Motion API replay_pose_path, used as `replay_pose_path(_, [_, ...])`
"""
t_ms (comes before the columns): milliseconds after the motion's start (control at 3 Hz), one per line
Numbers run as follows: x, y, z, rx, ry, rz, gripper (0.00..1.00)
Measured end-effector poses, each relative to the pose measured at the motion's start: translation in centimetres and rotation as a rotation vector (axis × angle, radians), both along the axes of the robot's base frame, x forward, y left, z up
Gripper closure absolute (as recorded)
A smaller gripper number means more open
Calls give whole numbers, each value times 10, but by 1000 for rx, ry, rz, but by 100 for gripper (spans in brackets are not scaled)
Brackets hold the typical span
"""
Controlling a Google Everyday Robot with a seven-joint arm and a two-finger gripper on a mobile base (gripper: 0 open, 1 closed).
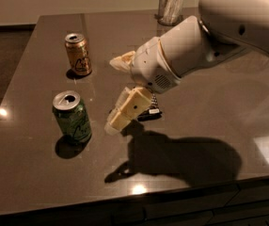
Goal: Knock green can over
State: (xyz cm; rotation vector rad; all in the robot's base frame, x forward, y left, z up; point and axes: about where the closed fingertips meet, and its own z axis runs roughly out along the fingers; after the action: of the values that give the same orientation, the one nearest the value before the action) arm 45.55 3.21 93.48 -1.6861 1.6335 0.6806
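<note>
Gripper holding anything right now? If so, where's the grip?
Nothing held. The gripper is open, beside the upright green can, not touching it.

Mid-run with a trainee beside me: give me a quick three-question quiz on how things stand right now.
1. True or false: the green can stands upright on the table.
2. Pick one. The gripper is: A) touching the green can; B) beside it, with a gap between them; C) closed around it.
3. Fill in: the gripper's fingers are spread ___.

Key: 1 true; 2 B; 3 open.
</note>
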Motion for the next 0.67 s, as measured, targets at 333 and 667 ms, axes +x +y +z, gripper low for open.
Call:
replay_pose_path(333, [-3, 29, -8, 24, 39, 28, 0])
replay_pose_path(667, [-9, 54, -21, 40, 77, 48, 0])
